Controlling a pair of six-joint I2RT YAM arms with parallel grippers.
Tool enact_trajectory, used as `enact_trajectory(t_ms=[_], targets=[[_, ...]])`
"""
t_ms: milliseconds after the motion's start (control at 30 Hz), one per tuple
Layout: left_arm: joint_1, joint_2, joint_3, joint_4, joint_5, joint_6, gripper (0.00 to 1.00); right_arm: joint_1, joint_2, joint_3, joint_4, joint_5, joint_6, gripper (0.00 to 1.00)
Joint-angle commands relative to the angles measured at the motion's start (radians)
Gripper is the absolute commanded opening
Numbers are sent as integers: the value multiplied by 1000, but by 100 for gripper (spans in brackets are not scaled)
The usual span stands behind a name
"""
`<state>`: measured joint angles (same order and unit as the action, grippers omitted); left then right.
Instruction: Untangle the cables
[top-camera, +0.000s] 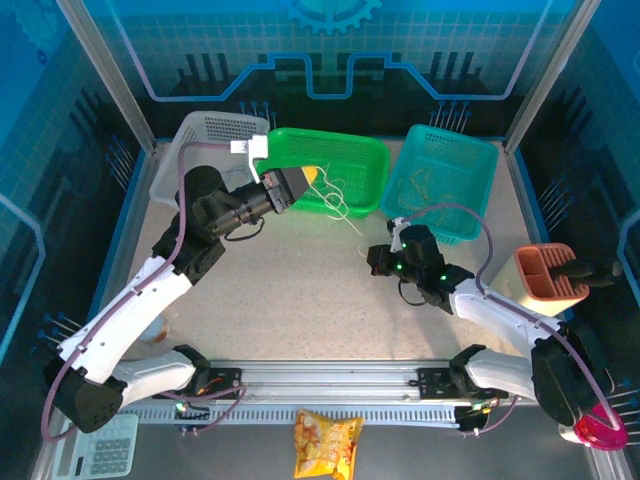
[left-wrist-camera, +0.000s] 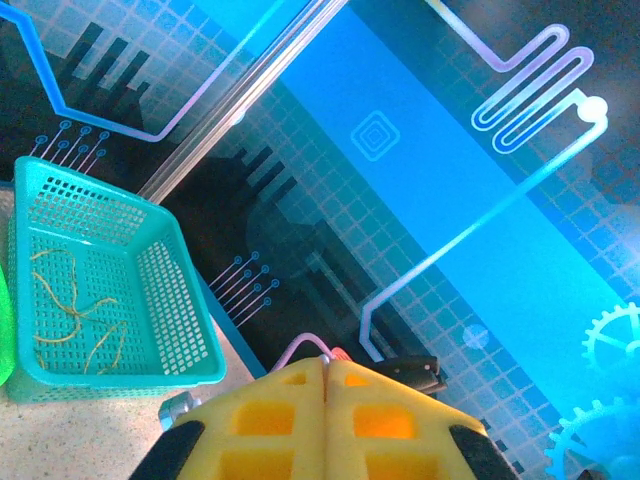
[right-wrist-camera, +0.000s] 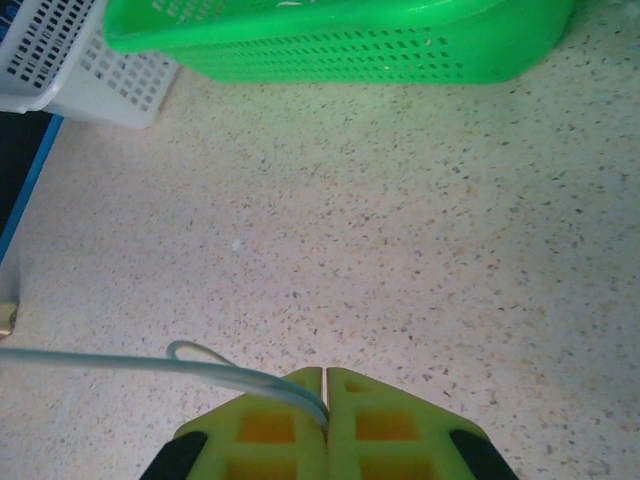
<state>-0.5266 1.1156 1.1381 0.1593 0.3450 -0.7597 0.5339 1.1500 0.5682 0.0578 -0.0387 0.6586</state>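
Cables (top-camera: 338, 203) hang as a pale clump in front of the green basket at upper centre, held by my shut left pincer (top-camera: 305, 183), while my right pincer (right-wrist-camera: 326, 385), lower on the bench (top-camera: 300, 290), pinches one blue-grey strand (right-wrist-camera: 120, 358) running leftward.

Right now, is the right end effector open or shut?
Shut on a cable. The right end effector has its yellow fingers pressed together in the wrist view, with the thin blue-grey cable pinched in their seam.
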Motion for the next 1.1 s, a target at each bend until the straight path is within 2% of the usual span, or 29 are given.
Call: enact_trajectory(t_ms=[0,133,300,500,767,967,1067], targets=[[-1,-16,15,128,18,5,0,-4,-5,-6,-26,-36,0,3],[-2,-13,-10,150,28,8,0,-1,-33,43,-62,-65,-16,30],[-2,-13,-24,161,31,19,0,1,-75,98,-127,-54,-28,44],[-2,-11,-32,159,25,30,0,0,-122,133,-176,-38,-36,65],[-3,-10,-34,147,7,42,0,-1,-187,141,-190,-47,-35,73],[-2,-11,-30,142,2,51,0,-8,-195,140,-200,-36,-35,72],[-2,-11,-36,136,3,53,0,-8,-217,148,-187,-53,-18,68]])
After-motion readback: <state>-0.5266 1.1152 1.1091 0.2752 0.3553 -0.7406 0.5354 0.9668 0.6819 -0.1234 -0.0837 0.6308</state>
